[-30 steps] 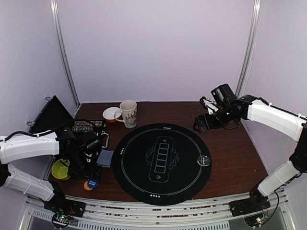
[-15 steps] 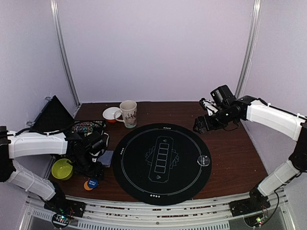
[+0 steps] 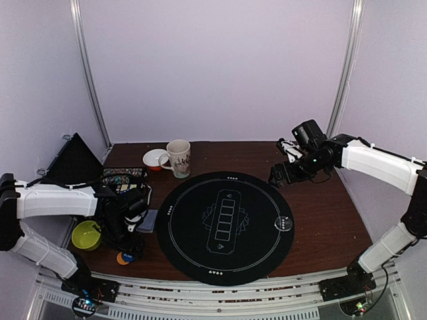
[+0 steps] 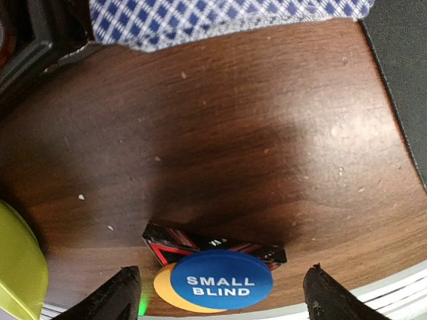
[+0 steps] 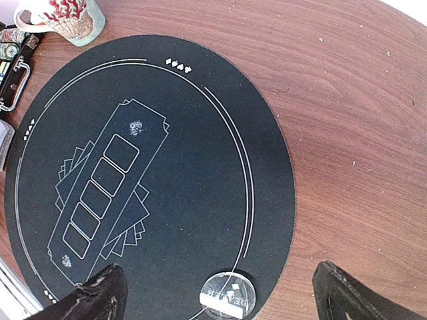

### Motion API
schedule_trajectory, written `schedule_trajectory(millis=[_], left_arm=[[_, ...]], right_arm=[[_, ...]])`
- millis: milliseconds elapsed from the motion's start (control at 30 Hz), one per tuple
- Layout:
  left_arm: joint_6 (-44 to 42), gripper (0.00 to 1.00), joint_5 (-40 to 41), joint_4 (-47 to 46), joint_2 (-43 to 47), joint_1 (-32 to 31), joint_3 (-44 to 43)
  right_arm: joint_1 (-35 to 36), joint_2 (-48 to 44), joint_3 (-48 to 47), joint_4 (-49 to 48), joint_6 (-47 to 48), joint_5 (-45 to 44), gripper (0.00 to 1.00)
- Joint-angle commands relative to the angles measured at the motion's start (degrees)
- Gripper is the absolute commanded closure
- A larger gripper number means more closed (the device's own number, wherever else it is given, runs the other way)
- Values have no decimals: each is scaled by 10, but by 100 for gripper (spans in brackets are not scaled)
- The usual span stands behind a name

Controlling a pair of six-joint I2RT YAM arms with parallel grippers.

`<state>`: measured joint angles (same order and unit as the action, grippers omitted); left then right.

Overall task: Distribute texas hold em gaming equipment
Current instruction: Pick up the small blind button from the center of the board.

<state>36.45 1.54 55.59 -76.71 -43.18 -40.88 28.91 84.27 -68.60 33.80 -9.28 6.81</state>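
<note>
Left wrist view: left gripper (image 4: pixel 221 295) hovers over the near left corner of the table (image 4: pixel 267 133), jaws spread wide, nothing between them. Directly below lies a blue disc (image 4: pixel 221 287) marked SMALL BLIND, resting flat and partly on top of an orange disc (image 4: pixel 162 288). A red-and-black striped piece (image 4: pixel 200 241), possibly chips on edge, touches them behind. Cards (image 4: pixel 220 17) with blue-checked backs lie farther off, beside the black mat (image 4: pixel 400 67). The disc looks light, stiff, thin and slick, so it is likely to skate on the orange one. Best hold is probably across opposite rims, fingers low. Right gripper (image 5: pixel 223 293) is also wide open and empty, above a clear disc (image 5: pixel 227 297) on the mat.
</note>
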Motion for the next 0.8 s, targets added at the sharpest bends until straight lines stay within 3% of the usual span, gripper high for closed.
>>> schedule_trajectory(millis=[0, 400, 767], left_arm=[[-24, 14, 16, -5, -14, 3, -6], [-39, 34, -1, -21, -27, 3, -2], [-39, 46, -4, -21, -20, 3, -4]], right_arm=[[2, 5, 11, 7, 5, -2, 0], [2, 7, 9, 14, 6, -6, 0], [2, 12, 4, 17, 6, -8, 0]])
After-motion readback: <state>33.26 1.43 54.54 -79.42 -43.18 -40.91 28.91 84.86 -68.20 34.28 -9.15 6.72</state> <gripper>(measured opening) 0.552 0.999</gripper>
